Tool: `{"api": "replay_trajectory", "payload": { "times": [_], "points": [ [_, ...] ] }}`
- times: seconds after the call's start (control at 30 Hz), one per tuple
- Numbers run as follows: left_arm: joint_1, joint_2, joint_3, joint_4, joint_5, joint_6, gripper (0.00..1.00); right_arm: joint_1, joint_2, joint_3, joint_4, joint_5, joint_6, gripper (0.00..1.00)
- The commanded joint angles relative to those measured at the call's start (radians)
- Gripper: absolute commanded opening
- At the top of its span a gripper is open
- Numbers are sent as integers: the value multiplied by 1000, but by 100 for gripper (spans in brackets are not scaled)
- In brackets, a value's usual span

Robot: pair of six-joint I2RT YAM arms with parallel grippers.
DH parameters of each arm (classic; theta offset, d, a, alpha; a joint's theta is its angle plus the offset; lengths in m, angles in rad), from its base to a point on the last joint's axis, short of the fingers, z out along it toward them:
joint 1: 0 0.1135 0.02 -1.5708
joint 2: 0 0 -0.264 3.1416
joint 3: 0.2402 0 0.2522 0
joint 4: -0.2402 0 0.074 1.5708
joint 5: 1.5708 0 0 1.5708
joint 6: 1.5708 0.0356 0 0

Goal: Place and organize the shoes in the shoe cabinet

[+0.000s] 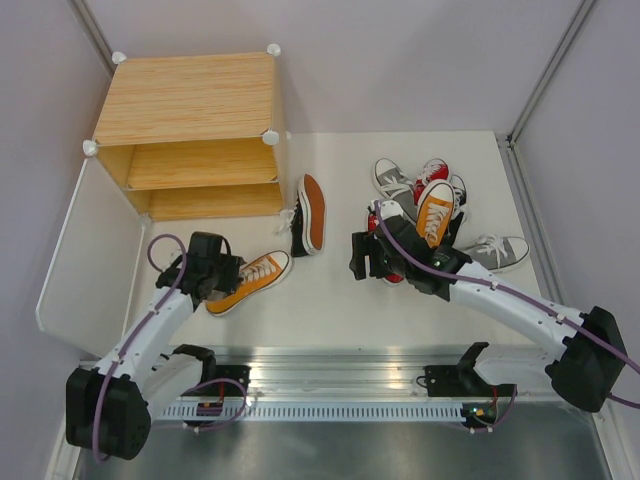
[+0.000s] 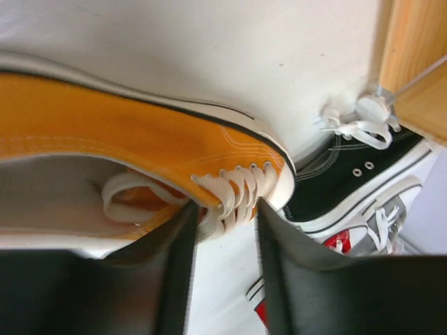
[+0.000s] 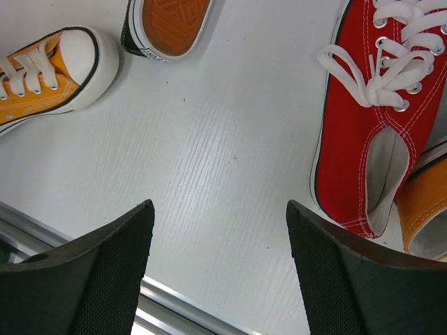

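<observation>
Your left gripper [image 2: 223,209] is down low at the orange sneaker [image 1: 250,281], which lies on the table [image 1: 330,320] in front of the shoe cabinet [image 1: 185,95] with its toe pointing up and to the right in the top view. In the left wrist view its fingers [image 2: 174,279] stand only part-way apart. Their tips are at the white laces and eyelet edge of that shoe, and you cannot tell whether they pinch the canvas or only touch it. Just past the toe, a black sneaker [image 1: 312,212] lies tipped on its side, its orange-brown sole facing right, near the cabinet's front right corner.

Your right gripper [image 3: 220,206] hangs over bare table between the two groups of shoes, jaws spread wide with nothing between them. A red sneaker [image 3: 356,139] lies laces-up just beside its right finger in the wrist view.

The other shoes are heaped on the right half of the table. You see a second orange sneaker [image 1: 435,212] on top, a grey sneaker [image 1: 392,178] and a second red sneaker [image 1: 432,172] at the far side, and a second black sneaker [image 1: 458,190] beside them. A second grey sneaker [image 1: 497,252] lies at the pile's near right edge.

The cabinet stands at the far left with its white door panel [image 1: 85,250] swung open to the left and the inner shelf [image 1: 200,165] in view. Every shoe you can see lies on the table, outside the cabinet
</observation>
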Motion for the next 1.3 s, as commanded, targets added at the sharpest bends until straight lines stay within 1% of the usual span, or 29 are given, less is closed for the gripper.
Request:
{"api": "replay_trajectory", "payload": {
  "times": [0.0, 0.03, 0.07, 0.13, 0.17, 0.23, 0.27, 0.33, 0.37, 0.4, 0.47, 0.5, 0.53, 0.6, 0.67, 0.77, 0.8, 0.83, 0.9, 0.97, 1.0, 1.07, 1.17, 1.27],
  "points": [
    [1, 8, 53, 125, -1, -21, 54, -2, -27, 30, -1, 33, -19, 81],
    [1, 2, 73, 127, 15, 22, 72, -2, -29, 26, -1, 34, -19, 80],
    [1, -7, 82, 127, 20, 118, 80, -1, -33, 23, 2, 37, -18, 81],
    [1, -33, 107, 105, 37, 233, 92, -2, -42, 13, 9, 40, -12, 81],
    [1, -39, 142, 69, 49, 377, 98, -1, -44, 11, 12, 43, -10, 81],
    [1, -44, 179, 33, 92, 534, 99, -2, -44, 10, 11, 42, -10, 81],
    [2, -41, 217, -19, 111, 684, 99, -2, -43, 11, 11, 43, -10, 81],
    [-1, -24, 265, -69, 172, 826, 98, -2, -39, 13, 13, 43, -10, 81],
    [-1, -16, 278, -103, 181, 929, 97, -2, -36, 13, 17, 42, -10, 81],
    [-4, -9, 289, -158, 187, 975, 96, -1, -33, 13, 22, 40, -10, 81],
    [-9, 22, 305, -197, 213, 1080, 95, -1, -20, 17, 23, 34, -13, 81],
    [-15, 36, 303, -230, 215, 1098, 95, -2, -15, 20, 26, 31, -13, 80],
    [-15, 48, 299, -238, 221, 1090, 92, -2, -9, 22, 26, 25, -13, 81],
    [-36, 65, 294, -242, 247, 1092, 92, -2, 3, 25, 37, 11, -13, 80],
    [-48, 100, 289, -261, 234, 1060, 92, -2, 10, 31, 42, 0, -10, 81],
    [-58, 146, 266, -260, 198, 1024, 92, -2, 19, 34, 55, -4, -7, 81],
    [-73, 157, 260, -254, 151, 1020, 92, -1, 20, 33, 60, -7, -6, 81],
    [-82, 165, 248, -246, 134, 1018, 92, -1, 20, 33, 63, -10, -4, 81],
    [-104, 192, 236, -219, 39, 1015, 91, -1, 22, 26, 71, -17, -1, 81],
    [-110, 212, 222, -188, 37, 1012, 90, -2, 25, 20, 77, -20, 2, 80],
    [-130, 234, 217, -180, 39, 1012, 89, -1, 25, 17, 80, -23, 2, 81],
    [-171, 264, 214, -168, 29, 1003, 86, -2, 23, 11, 83, -23, 4, 81],
    [-226, 317, 207, -141, 19, 986, 79, -2, 22, 5, 85, -13, 4, 81],
    [-233, 350, 190, -108, 23, 957, 67, -1, 30, 8, 83, -12, 2, 81]
  ]
}}
